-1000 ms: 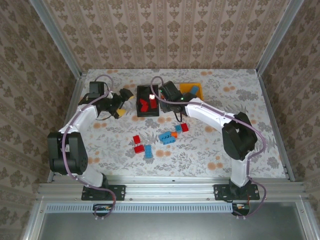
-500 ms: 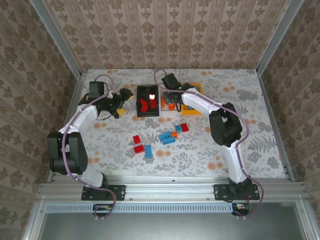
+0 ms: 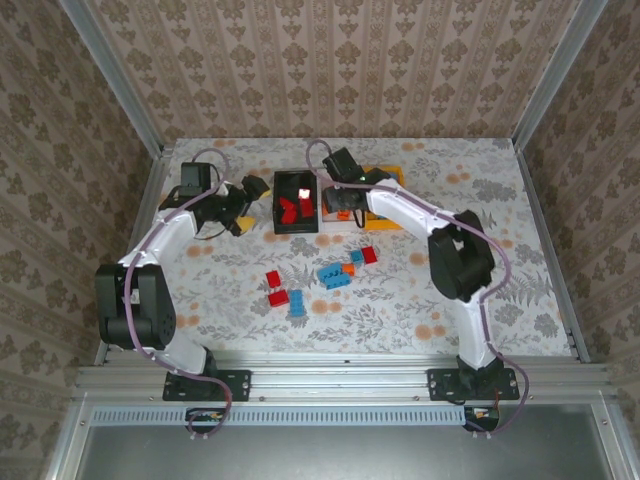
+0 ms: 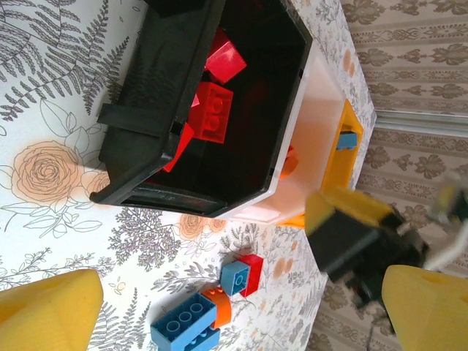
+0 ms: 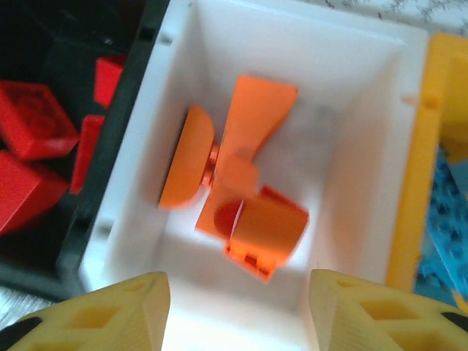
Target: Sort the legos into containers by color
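Observation:
My right gripper (image 3: 342, 203) hangs open over the white bin (image 5: 351, 131), its yellow fingertips (image 5: 88, 314) wide apart. Below it lie orange legos (image 5: 248, 124), and one orange brick (image 5: 267, 230) is motion-blurred. My left gripper (image 3: 240, 207) is open and carries nothing, just left of the black bin (image 3: 297, 226), which holds red legos (image 4: 216, 110). The yellow-orange bin (image 3: 385, 180) holds a blue brick (image 4: 347, 140). Loose on the table are red bricks (image 3: 275, 288), blue bricks (image 3: 330, 274), an orange brick (image 3: 348, 268) and a red brick (image 3: 369, 254).
The three bins stand joined in a row at the back middle of the floral table (image 3: 200, 290). Metal rails (image 3: 545, 230) frame the sides. The loose bricks cluster mid-table between the two arms. My right gripper's dark body (image 4: 358, 241) shows beyond the yellow-orange bin in the left wrist view.
My right arm swung its elbow inward, then slightly out, with the gripper settling over the white bin. An orange brick now sits blurred below the open fingers. The left arm barely shifted.

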Robot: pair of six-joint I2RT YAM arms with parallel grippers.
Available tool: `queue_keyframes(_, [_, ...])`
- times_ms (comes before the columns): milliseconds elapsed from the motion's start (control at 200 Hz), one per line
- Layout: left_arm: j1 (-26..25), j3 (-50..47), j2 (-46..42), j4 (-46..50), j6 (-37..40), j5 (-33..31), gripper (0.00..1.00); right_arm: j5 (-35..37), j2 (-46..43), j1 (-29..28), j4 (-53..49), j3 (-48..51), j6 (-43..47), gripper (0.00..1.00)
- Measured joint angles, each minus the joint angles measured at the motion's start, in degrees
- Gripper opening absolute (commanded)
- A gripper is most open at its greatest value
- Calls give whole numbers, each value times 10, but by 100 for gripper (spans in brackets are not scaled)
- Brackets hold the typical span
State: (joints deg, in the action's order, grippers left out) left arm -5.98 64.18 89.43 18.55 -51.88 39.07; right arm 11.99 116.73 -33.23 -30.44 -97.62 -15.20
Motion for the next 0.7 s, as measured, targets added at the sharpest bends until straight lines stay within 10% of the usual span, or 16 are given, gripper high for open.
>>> queue_keyframes(280, [3,0,0,7,0,-10,99,6,-111,-176,42,122,-60,65])
queue_keyframes(700, [123,0,-13,16,-7,-29,98,-11,87,-271,41,25,-135,77])
